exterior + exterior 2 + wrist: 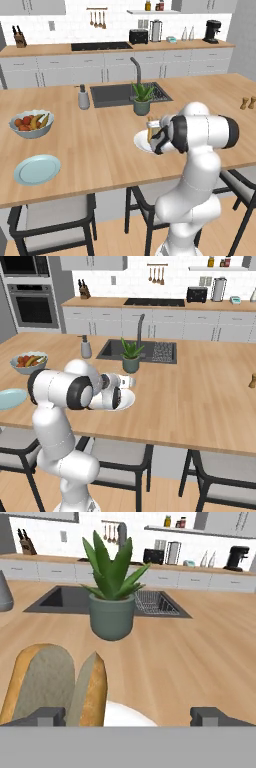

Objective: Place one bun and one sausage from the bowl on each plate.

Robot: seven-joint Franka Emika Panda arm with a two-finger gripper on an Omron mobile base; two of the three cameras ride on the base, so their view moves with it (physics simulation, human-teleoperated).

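Note:
A split bun [50, 682], tan crust with a pale cut face, rests on the white plate [125, 714] just in front of the hand. My gripper [130, 717] is open with its jaws wide apart. The bun stands beside the left fingertip [47, 716], and one half of it reaches between the fingers. From the base, the gripper [152, 126] hovers low over the white plate [141, 143] near the island's front edge, pointing toward the sink. The pale blue plate [36, 169] lies bare at the front left of the island. The bowl and the sausage are out of view.
A potted plant [142, 98] stands just beyond the white plate, in front of the sink [115, 95]. A grey fruit bowl [31, 124] and a soap dispenser [83, 97] sit to the left. Two small shakers [247, 103] stand far right. Stools line the island's near side.

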